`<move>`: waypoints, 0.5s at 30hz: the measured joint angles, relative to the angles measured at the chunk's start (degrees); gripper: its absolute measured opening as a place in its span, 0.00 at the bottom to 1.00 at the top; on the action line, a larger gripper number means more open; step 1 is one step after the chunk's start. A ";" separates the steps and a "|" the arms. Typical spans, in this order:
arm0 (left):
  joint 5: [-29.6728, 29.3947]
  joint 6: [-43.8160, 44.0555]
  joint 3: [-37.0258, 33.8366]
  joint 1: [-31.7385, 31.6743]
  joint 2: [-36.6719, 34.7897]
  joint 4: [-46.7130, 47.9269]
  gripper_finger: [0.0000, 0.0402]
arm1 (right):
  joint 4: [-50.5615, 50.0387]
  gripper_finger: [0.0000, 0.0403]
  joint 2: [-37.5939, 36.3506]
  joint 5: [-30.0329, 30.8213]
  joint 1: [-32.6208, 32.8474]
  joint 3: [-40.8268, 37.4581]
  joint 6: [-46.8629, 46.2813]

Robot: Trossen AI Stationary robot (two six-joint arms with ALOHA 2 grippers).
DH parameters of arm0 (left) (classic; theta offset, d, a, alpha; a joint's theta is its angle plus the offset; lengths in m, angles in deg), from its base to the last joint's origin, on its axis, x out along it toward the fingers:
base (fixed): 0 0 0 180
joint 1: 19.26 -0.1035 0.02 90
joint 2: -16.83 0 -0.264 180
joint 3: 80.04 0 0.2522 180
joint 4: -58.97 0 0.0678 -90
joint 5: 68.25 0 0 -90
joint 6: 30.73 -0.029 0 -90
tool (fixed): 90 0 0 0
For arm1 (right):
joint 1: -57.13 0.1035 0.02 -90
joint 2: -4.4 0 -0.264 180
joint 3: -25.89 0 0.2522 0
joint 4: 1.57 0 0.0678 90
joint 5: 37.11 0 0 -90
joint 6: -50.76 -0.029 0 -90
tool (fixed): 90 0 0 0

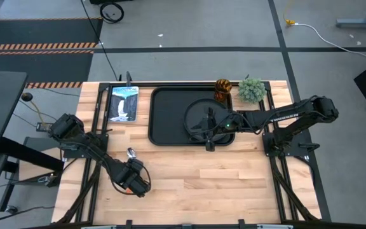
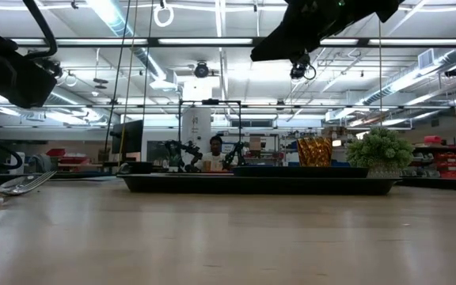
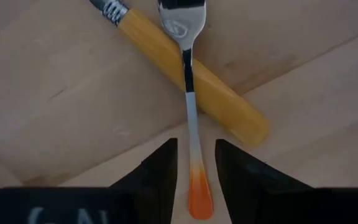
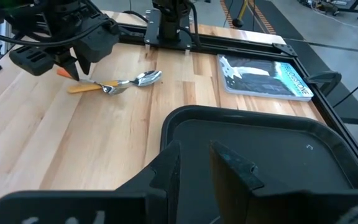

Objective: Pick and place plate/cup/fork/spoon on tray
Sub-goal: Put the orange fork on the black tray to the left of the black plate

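Note:
The fork (image 3: pixel 191 118), with a thin silver neck and an orange handle end, lies crossed over the spoon's thick yellow-orange handle (image 3: pixel 197 87) on the wood near the table's left front. My left gripper (image 3: pixel 196 168) stands over them (image 1: pixel 131 181), part open around the fork's handle end. The round black plate (image 1: pixel 199 108) lies on the black tray (image 1: pixel 164 117). My right gripper (image 4: pixel 194 165) hangs above the plate and tray (image 1: pixel 206 127), its fingers a narrow gap apart, holding nothing. The amber cup (image 1: pixel 223 88) stands at the tray's far right corner. My left gripper holds its two fingers apart on either side of the fork's orange handle end, coming from above. The fork's neck lies across the spoon's handle, and the spoon's bowl rests on the table.
A book (image 1: pixel 123 102) lies left of the tray. A small green plant (image 1: pixel 251 89) stands right of the cup. Bare wood stretches between the tray and the table's near edge. Black frame rails run along both sides of the table.

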 joint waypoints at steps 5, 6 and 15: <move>-0.07 -0.19 -0.04 0.00 0.95 -0.11 0.29 | 0.02 0.22 0.00 -0.36 0.01 0.00 -0.27; 0.04 -0.53 -0.02 -0.02 1.29 -0.51 0.29 | 0.00 0.22 0.00 -0.37 0.10 0.00 -0.28; 0.19 -2.19 -0.05 -0.47 1.64 -1.29 0.29 | 0.34 0.22 0.02 -0.52 0.74 0.02 -0.28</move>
